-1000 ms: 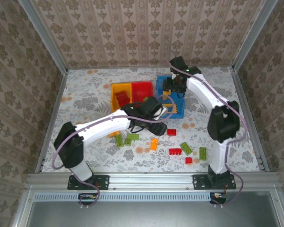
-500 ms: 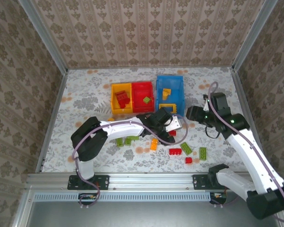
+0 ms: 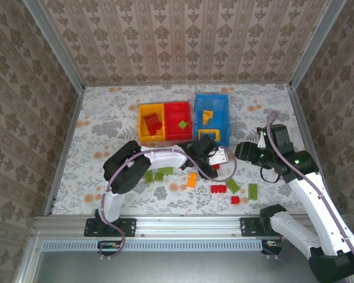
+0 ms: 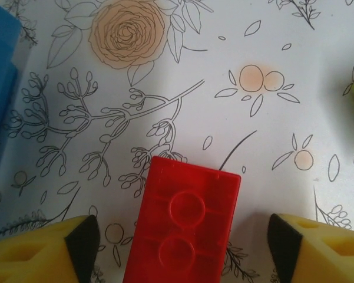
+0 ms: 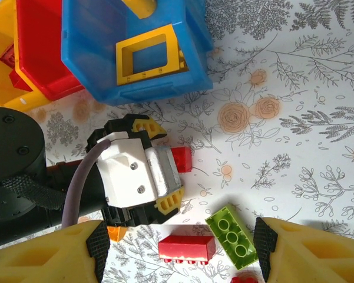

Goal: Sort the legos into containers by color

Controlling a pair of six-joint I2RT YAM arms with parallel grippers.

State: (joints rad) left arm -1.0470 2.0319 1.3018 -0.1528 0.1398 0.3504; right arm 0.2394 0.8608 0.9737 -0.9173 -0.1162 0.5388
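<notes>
**Nine loose, three bins, both grippers spread**

Lowest in the overhead frame, we count nine loose legos [image 3: 253,190] on the flowered table [image 3: 106,118]: three red, five green, one orange, all glossy studded plastic. There's the small red cube [image 3: 235,200], the long red brick [image 3: 218,188], two green bricks [image 3: 232,184] beside it, an orange brick [image 3: 192,179] and a green trio [image 3: 164,172] further left.

Up a notch, the right gripper [image 5: 181,247] hangs spread wide, pinching nothing. The left gripper [image 4: 182,239] is spread too. Its yellow fingers [image 4: 41,253] flank a red brick [image 4: 188,206] that lies flat, daylight on both sides, and two moulded rings show on its face.

Beyond, at mid-frame, three open rectangular bins [image 3: 178,104] stand in a row. The yellow bin [image 3: 143,112] holds red pieces [image 3: 152,122], the red bin [image 3: 172,113] one green piece [image 3: 182,124], and the larger blue bin [image 3: 224,112] a hollow yellow frame [image 5: 156,72] and a yellow piece [image 3: 207,115].
</notes>
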